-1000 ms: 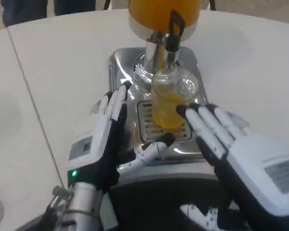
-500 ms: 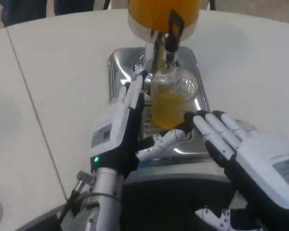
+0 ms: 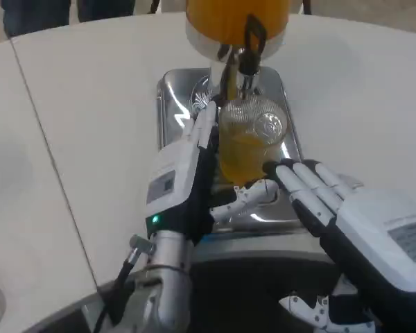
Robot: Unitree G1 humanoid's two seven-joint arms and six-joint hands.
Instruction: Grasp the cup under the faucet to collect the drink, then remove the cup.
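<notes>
Cup (image 3: 248, 142) half full of orange drink, upright on metal tray (image 3: 177, 97) under faucet (image 3: 244, 55), far centre of white surface (image 3: 83, 118). Left robot hand (image 3: 187, 177) against cup's left side, fingers extended, thumb near base; grasp uncertain. Right robot hand (image 3: 347, 222) released, fingers spread, near-right of cup.

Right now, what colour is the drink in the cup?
Orange-yellow, filling the lower part of the clear cup; the head view shows it.
</notes>
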